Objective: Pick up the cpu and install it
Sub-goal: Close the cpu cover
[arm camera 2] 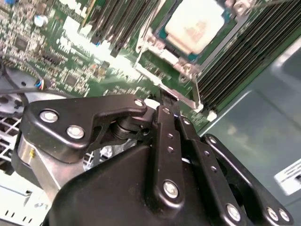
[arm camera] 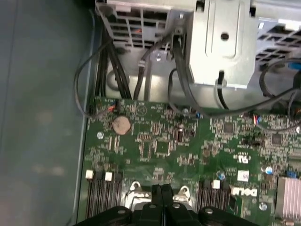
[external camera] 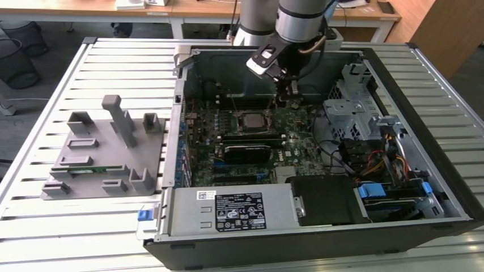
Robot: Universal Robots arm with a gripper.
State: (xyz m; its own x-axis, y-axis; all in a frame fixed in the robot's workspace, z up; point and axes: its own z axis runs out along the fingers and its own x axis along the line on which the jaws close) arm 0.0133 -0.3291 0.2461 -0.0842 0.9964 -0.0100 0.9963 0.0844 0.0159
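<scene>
Since the cpu (external camera: 252, 120) already lies flat in its socket on the green board (external camera: 293, 129), just above the middle of the exterior view, nothing is held by the gripper (arm camera 2: 165, 96). Its fingers are pressed together, empty, and are set against the edge of the metal frame (arm camera 2: 194, 89) around the socket, probably so that the frame can be worked. In the second wrist view the cpu (arm camera 2: 195, 23) is seen as a pale silvery square with a thin light rim.

Exterior view high over open case (external camera: 302, 249); both wrist views past pincer (arm camera 2: 165, 102) (arm camera: 162, 189) onto motherboard (arm camera 2: 70, 66) (arm camera: 164, 150).
</scene>
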